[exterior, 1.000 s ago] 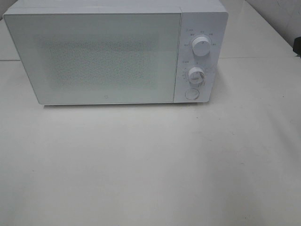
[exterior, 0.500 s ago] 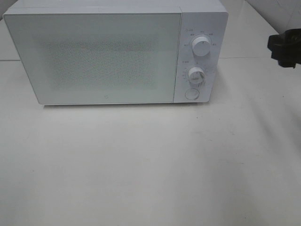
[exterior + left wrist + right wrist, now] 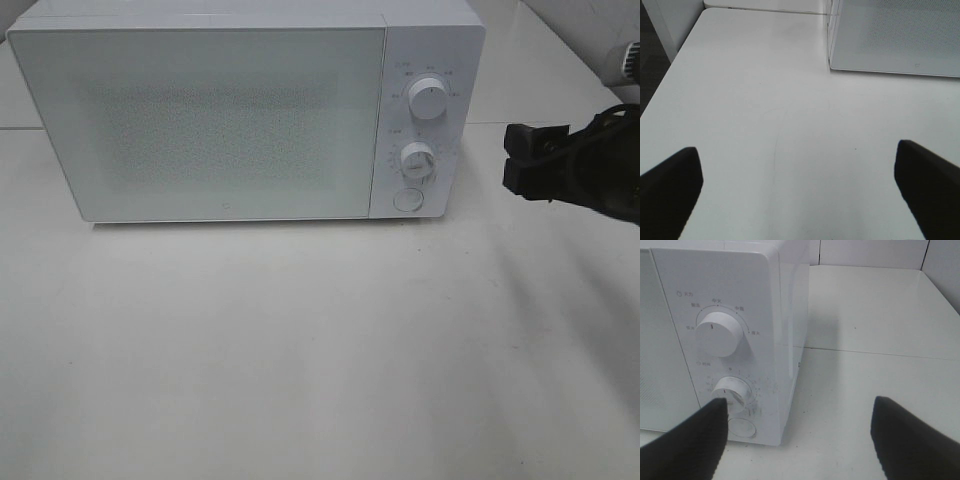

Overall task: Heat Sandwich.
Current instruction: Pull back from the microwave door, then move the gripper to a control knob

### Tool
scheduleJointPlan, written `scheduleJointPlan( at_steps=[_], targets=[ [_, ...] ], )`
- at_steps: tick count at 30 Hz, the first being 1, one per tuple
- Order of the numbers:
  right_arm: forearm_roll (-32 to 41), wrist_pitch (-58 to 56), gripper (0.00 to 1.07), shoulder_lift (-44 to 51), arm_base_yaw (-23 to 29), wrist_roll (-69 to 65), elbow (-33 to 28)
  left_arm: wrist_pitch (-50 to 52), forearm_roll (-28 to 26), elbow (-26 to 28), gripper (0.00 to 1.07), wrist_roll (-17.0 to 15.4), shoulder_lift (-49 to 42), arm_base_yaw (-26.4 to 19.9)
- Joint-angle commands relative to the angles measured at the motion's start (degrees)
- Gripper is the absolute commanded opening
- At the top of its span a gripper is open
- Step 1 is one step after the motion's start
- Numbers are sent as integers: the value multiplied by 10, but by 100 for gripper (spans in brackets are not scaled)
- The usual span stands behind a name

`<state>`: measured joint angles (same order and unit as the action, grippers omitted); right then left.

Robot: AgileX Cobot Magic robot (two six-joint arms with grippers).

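The sandwich is out of view in every frame. A white microwave (image 3: 220, 110) stands at the back of the table with its door shut. My right gripper (image 3: 515, 158) has come in from the right edge and hovers open just right of the microwave's control panel. In the right wrist view the right gripper (image 3: 800, 440) is open and empty, and one black finger (image 3: 690, 440) overlaps the lower knob (image 3: 731, 392). Over bare table left of the microwave (image 3: 895, 35), my left gripper (image 3: 800, 190) is wide open, holding nothing.
The control panel has an upper knob (image 3: 428, 100), a lower knob (image 3: 417, 160) and a round button (image 3: 406, 200). White table (image 3: 320, 350) stretches in front of the microwave. Plain grey panels border the table. The table's left edge (image 3: 670, 65) drops to dark floor.
The right arm has come into the exterior view from the right edge and moved left and down toward the microwave's control panel. The microwave has not changed.
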<state>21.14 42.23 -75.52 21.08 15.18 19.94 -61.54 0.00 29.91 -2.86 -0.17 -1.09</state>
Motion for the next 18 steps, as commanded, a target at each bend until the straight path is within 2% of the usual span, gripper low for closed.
scheduleJointPlan(
  at_steps=[1, 5, 7, 8, 10, 18],
  targets=[
    [80, 67, 76, -18, 56, 41, -11, 5, -4, -2, 100, 2, -15, -2],
    [121, 95, 76, -38, 93, 52, -11, 5, -4, -2, 100, 2, -15, -2],
    [161, 131, 76, -63, 129, 66, -11, 5, -4, -2, 100, 2, -14, -2],
    [161, 131, 76, -63, 129, 66, -11, 5, -4, -2, 100, 2, -14, -2],
    [206, 163, 76, -89, 161, 73, -11, 5, -4, -2, 100, 2, -11, -2],
    [306, 233, 76, -152, 231, 78, -3, 5, -4, -2, 100, 2, -11, -2]
  ],
)
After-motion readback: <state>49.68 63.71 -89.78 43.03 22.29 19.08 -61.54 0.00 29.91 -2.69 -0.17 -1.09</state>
